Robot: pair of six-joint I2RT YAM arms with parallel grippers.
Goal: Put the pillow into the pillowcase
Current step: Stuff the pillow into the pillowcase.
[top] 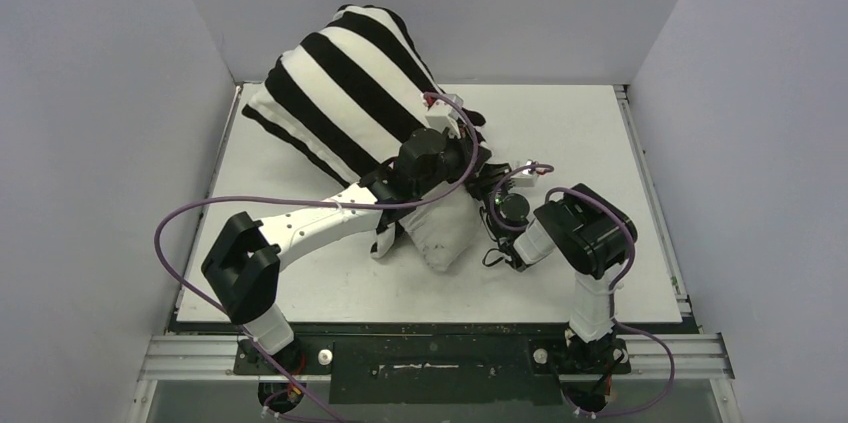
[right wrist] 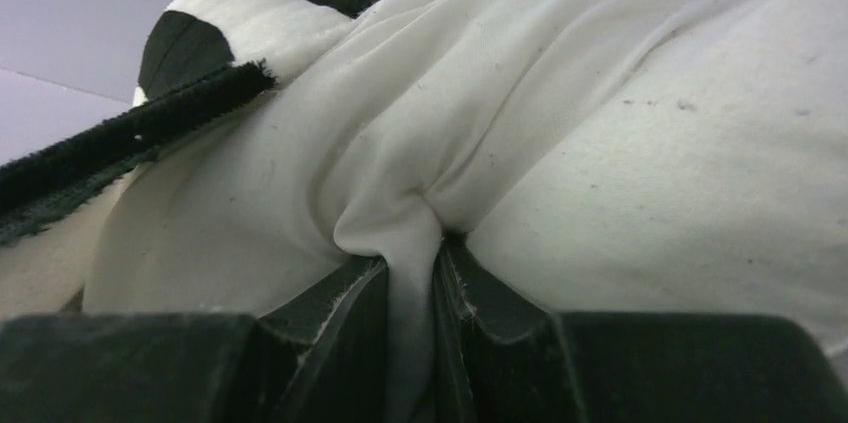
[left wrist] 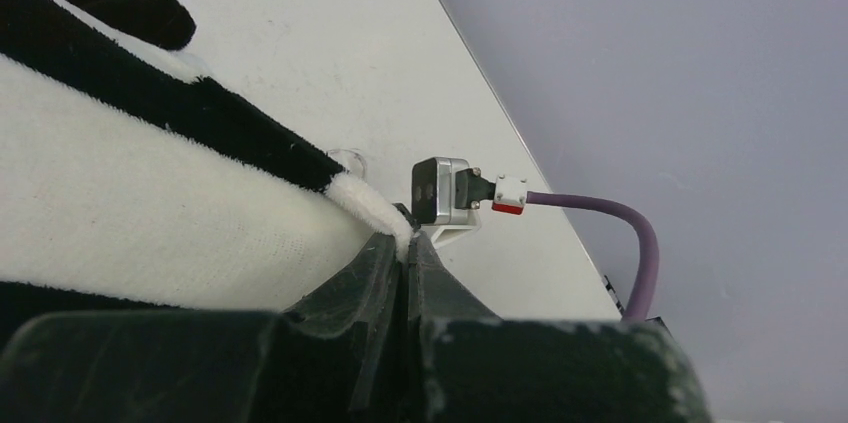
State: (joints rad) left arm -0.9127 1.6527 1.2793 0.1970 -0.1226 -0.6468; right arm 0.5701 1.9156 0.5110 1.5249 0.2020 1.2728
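The pillow [top: 440, 235] mostly inside the pillowcase [top: 340, 83]
I see the pillowcase at the worktop's [top: 580, 133] eleven o'clock, pillow end poking out toward five.

Left wrist view, contents:
- Left gripper [left wrist: 405, 251]: dark jaws pressed together, pinching a fuzzy white edge of cloth.
- Pillowcase [left wrist: 150, 203]: broad black and white stripes, fills the left side, with one black corner lying on the table.
- Table [left wrist: 330, 33]: pale, lightly scuffed.
- Small black-and-silver box [left wrist: 443, 191] on a white bracket, just beyond the fingertips.
- Purple cable [left wrist: 625, 233]: curves down from the box's plug.
- Grey wall [left wrist: 680, 63]: right side.
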